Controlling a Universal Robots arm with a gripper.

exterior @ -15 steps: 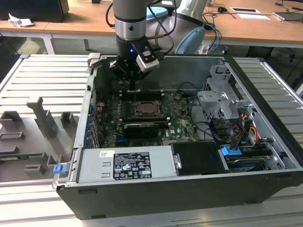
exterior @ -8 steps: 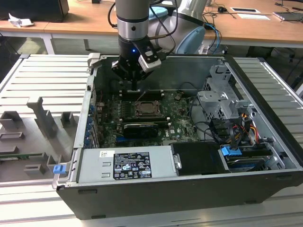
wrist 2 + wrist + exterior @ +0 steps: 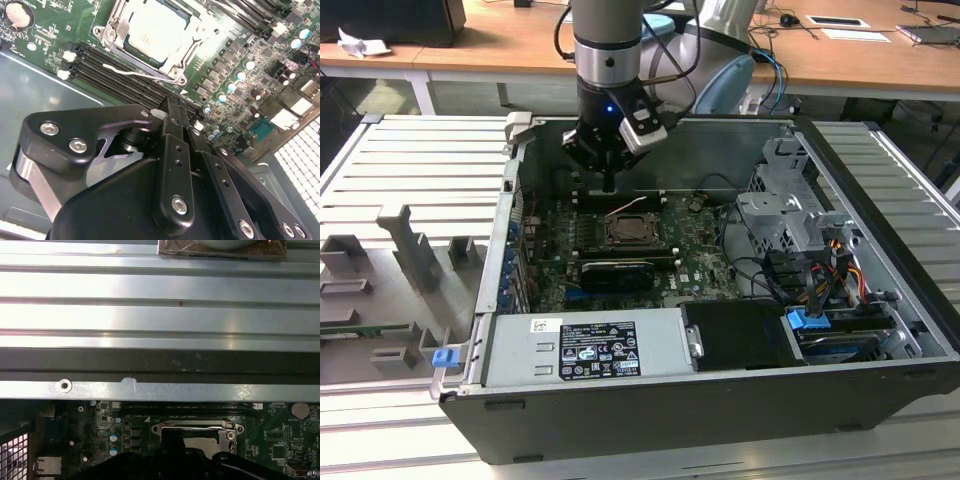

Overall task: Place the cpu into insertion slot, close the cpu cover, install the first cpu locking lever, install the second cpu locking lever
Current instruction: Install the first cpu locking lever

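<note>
The cpu [image 3: 154, 27], silver-topped, lies in the insertion slot [image 3: 627, 231] on the green board. The cpu cover [image 3: 196, 31] lies flat around it as a metal frame. A thin bright locking lever [image 3: 131, 73] runs along the socket side nearest my gripper; in the exterior view this lever [image 3: 625, 208] slants up above the socket's far edge. My gripper [image 3: 609, 185] hangs just behind the socket, above the memory slots [image 3: 107, 75]. Its fingers [image 3: 172, 117] are shut together with nothing held. In the first wrist view the socket [image 3: 196, 434] sits just past the gripper's dark body.
The open computer case [image 3: 650, 410] lies on a slatted metal table [image 3: 390, 170]. A long black card [image 3: 616, 272] lies in front of the socket. A drive cage [image 3: 785, 215] and cables fill the exterior view's right. The case wall [image 3: 160, 390] rises close behind the gripper.
</note>
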